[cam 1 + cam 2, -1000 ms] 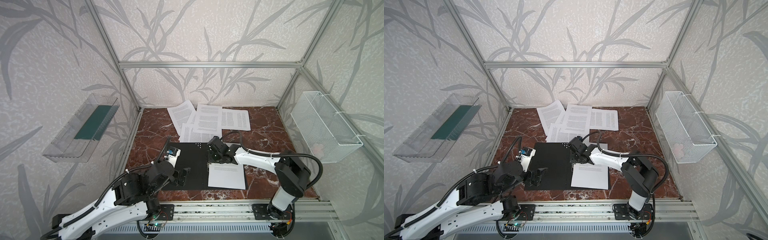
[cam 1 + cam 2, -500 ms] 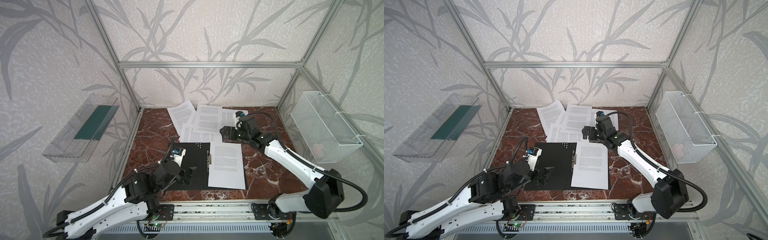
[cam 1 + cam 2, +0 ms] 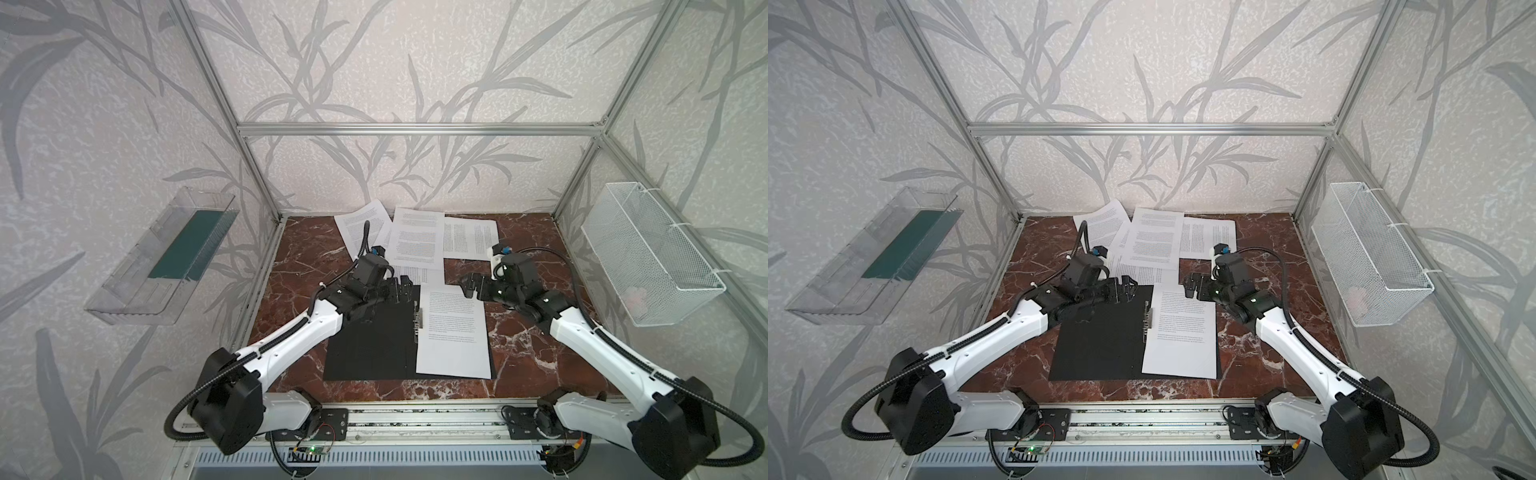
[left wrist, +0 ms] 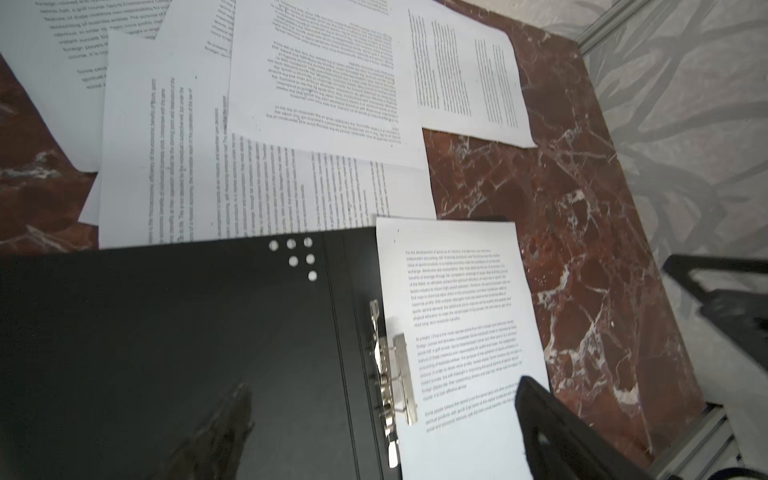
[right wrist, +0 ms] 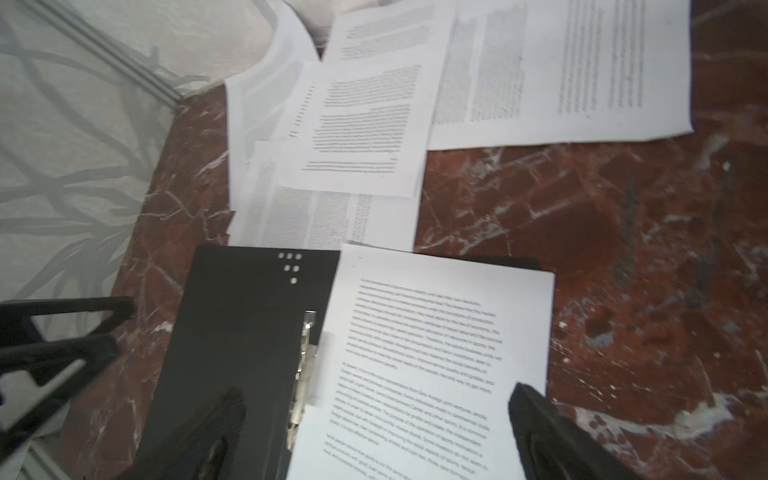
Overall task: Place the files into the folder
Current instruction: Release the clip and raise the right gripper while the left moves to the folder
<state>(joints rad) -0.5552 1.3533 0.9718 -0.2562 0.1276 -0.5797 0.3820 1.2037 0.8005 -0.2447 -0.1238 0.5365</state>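
Small black print across the files (image 4: pixel 324 79), both loose on the surface (image 4: pixel 561 199) and in the folder (image 4: pixel 166 332). Too fine and blurred to read.

Too small to read in both top views: print on the files (image 3: pixel 417 243). Hidden beneath the left end effector (image 3: pixel 400 291): far left corner of the folder (image 3: pixel 370 353). Blurred in the right wrist view: spine clip (image 5: pixel 306 365), sheet text. Cropped by the left wrist view's edges: outer sheets, fingers (image 4: pixel 561 432). Unidentifiable: pale lump (image 3: pixel 636 297) inside the wire basket (image 3: pixel 648 249).
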